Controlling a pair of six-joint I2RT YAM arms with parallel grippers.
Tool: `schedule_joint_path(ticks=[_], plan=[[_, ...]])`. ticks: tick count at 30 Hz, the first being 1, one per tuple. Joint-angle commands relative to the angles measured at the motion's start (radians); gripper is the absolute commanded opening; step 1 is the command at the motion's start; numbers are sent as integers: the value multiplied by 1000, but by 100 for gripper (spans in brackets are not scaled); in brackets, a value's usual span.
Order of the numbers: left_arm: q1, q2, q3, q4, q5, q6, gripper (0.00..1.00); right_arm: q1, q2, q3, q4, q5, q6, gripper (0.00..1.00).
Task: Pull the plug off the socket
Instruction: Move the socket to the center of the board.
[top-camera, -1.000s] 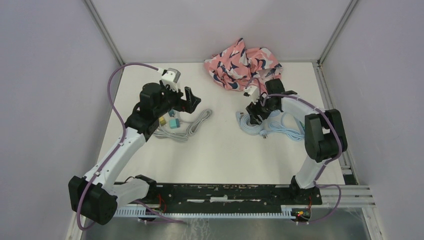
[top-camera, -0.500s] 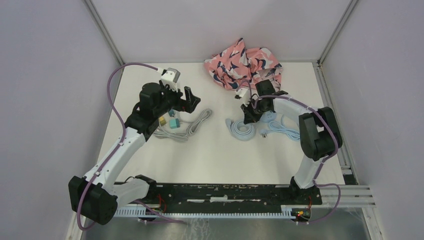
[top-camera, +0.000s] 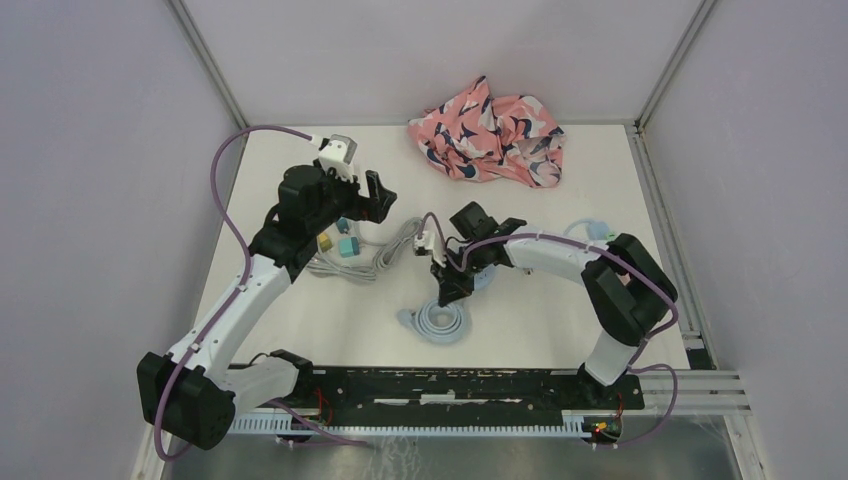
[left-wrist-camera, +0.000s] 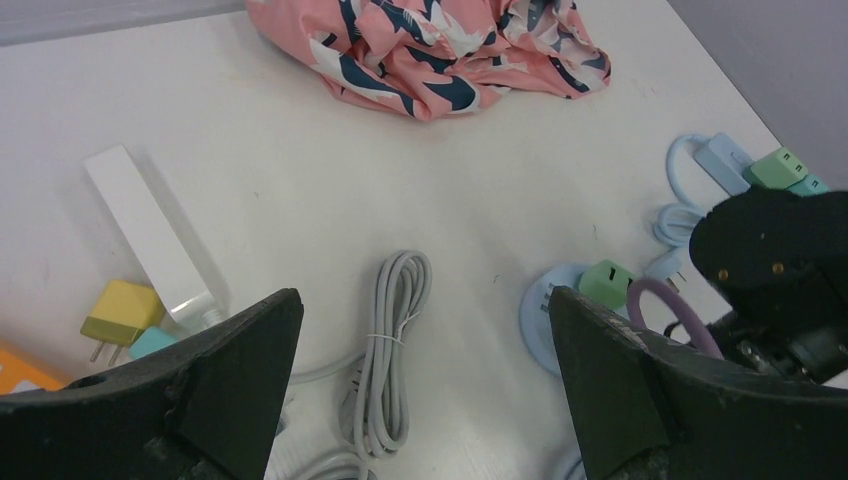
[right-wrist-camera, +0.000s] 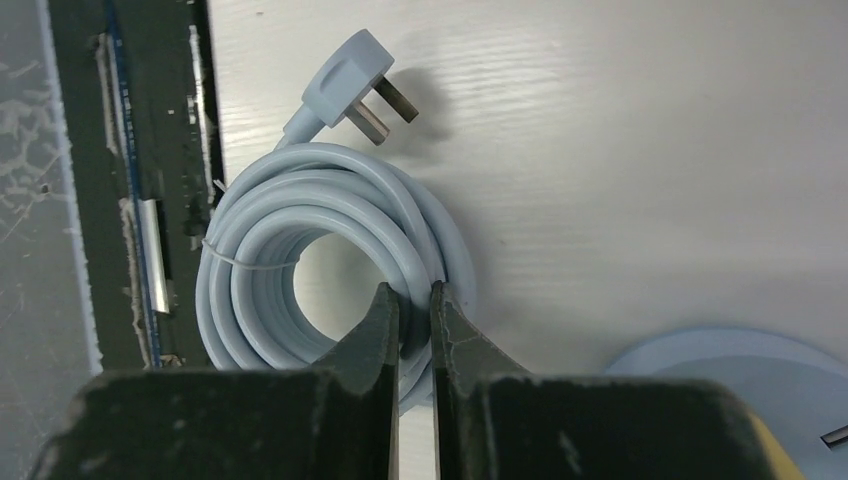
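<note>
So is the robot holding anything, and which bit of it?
The right gripper pinches the light-blue cable by one side of its coil. The left gripper is open, holding nothing.

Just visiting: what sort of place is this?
Probably a robot test booth: two arms bolted to a white table, plain walls around, props like a coiled blue cable and pink cloth.

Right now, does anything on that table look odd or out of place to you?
Two things. A crumpled pink cloth lies at the table's far edge, the only fabric in sight. And the right gripper pinches the coiled blue cable, not a plug; the green plug sits in its round blue socket.
</note>
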Motion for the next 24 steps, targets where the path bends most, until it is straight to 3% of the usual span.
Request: schedule_joint_path(ticks=[1, 5, 9, 12, 19, 24], plan=[[8, -19, 11, 16, -44, 46, 99, 92, -28, 20, 31, -126, 7, 14], [7, -17, 10, 12, -50, 51, 99, 166, -13, 64, -35, -114, -31, 27], [9, -14, 13, 8, -48, 55, 99, 165, -22, 126, -153, -71, -126, 58], [9, -11, 14, 7, -40, 57, 99, 114, -64, 151, -246, -76, -231, 72], [9, -12, 13, 20, 1, 43, 99, -134, -224, 182, -473, -306, -480, 79], [10, -8, 9, 57, 66, -2, 99, -290, -354, 127, -417, -382, -438, 91]])
